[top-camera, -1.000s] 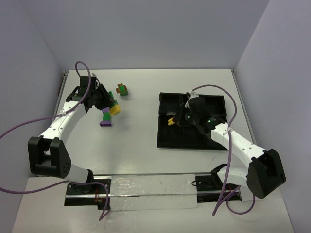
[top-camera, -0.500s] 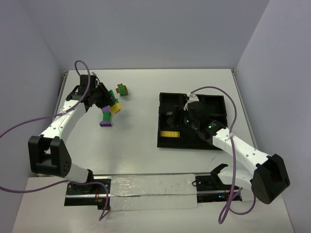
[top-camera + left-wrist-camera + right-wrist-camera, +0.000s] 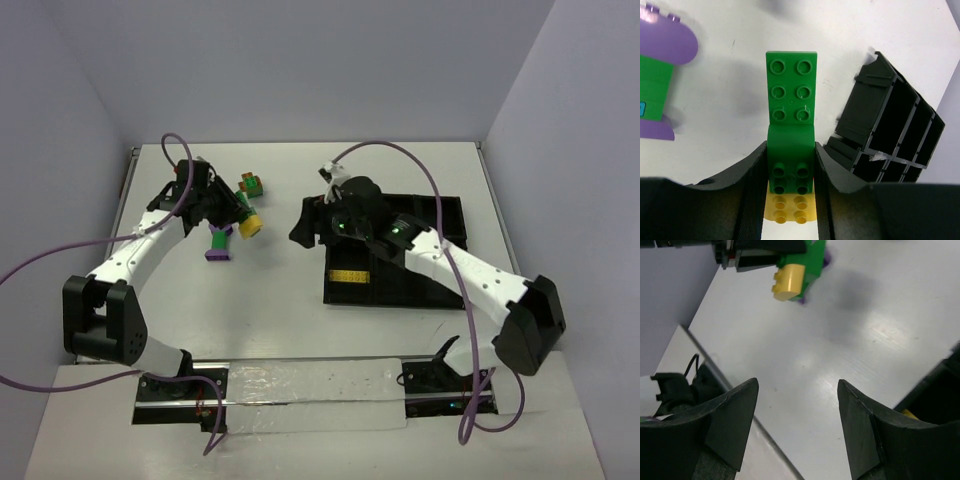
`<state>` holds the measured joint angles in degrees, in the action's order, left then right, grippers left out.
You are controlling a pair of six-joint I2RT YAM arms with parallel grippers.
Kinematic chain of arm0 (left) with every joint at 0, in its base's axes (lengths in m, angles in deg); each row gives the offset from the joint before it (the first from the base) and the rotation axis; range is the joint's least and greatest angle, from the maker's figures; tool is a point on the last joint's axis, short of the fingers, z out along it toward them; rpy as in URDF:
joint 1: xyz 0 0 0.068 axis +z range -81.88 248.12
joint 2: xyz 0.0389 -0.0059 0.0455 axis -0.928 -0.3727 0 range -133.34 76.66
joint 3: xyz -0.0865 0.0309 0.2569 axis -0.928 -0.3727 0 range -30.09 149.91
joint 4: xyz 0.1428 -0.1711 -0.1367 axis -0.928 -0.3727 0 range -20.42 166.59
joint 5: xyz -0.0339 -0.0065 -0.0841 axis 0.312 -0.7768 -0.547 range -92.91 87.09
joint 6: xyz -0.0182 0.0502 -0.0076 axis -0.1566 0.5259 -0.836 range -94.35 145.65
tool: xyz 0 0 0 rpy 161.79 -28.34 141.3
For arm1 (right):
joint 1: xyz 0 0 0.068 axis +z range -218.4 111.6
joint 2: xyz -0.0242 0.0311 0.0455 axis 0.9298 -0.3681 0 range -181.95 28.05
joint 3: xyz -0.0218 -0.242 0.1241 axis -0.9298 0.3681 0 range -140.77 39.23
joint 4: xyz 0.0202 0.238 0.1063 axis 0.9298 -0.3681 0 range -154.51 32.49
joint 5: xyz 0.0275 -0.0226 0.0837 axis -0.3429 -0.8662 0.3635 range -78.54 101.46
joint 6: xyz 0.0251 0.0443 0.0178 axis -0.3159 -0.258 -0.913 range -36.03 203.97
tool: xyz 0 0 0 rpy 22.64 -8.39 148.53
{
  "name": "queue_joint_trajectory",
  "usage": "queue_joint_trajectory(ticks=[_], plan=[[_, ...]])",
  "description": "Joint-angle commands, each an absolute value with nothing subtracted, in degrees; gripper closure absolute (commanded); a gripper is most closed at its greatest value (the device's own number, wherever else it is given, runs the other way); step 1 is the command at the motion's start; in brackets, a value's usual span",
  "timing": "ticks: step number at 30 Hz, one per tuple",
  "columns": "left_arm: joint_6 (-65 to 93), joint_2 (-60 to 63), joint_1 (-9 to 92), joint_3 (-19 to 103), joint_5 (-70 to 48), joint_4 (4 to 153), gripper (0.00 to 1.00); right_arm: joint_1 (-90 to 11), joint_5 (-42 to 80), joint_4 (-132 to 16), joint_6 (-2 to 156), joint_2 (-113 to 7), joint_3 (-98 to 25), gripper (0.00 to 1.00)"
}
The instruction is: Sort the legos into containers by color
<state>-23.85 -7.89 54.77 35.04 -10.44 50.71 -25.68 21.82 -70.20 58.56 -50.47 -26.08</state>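
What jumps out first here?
The left tool is shut on a green-and-yellow lego cluster, held above the far left of the table. The right tool stands open and empty, stretched left past the black tray. One yellow brick lies in the tray's near-left compartment.

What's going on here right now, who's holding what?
The left gripper is shut on a green-and-yellow lego cluster, which appears to be held well above the table. The right gripper is open and empty, out past the left edge of the tray. One yellow brick lies in the tray's near-left compartment. A purple-and-green cluster and a green-and-orange cluster lie unsorted on the table.
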Motion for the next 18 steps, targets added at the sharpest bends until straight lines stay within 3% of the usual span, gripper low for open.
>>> queue_joint_trajectory(ticks=[1,8,18], plan=[[-27.9,-5.8,54.8,32.6,-12.8,55.9,1.00,-25.5,30.9,-68.0,56.1,-54.9,-29.2,0.28],[-28.7,-7.6,53.8,32.7,-14.9,57.3,1.00,-24.5,33.5,-66.5,53.3,-63.2,-34.3,0.43],[-28.9,-8.0,53.4,33.2,-15.8,57.7,1.00,-24.4,34.7,-61.7,48.3,-72.4,-40.0,0.40]])
